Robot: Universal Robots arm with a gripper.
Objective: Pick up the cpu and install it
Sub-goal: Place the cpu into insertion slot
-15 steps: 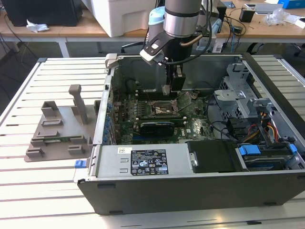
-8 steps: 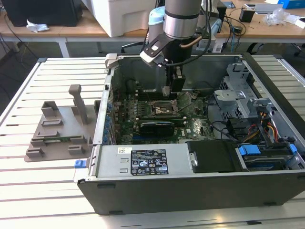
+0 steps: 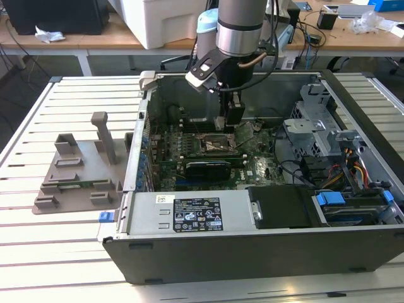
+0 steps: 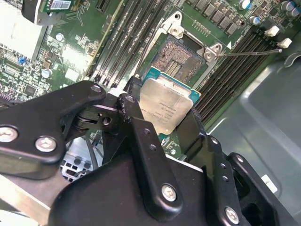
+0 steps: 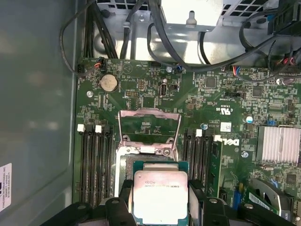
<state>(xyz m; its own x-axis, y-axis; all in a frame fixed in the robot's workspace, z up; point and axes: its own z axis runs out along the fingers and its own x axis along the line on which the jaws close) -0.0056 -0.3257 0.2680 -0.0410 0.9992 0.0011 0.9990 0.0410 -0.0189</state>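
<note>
The cpu (image 4: 165, 107) is clamped between the fingers (image 4: 141, 134), gripped on two opposite edges, its silvery top left bare in both wrist views. The gripper (image 3: 232, 115) is hung inside the open case (image 3: 252, 252), over the middle of the motherboard (image 5: 211, 108). The socket (image 4: 178, 57) is seen just past the chip's edge, uncovered, with its load plate (image 5: 149, 128) swung up and out of the way. No long axis to speak of: the chip is square, and its edges are judged roughly parallel to the socket frame. It appears to be held just above the socket, not yet seated. The grey holder (image 3: 76, 177) is left on the tabletop (image 3: 63, 243) at the exterior view's left, well apart.
</note>
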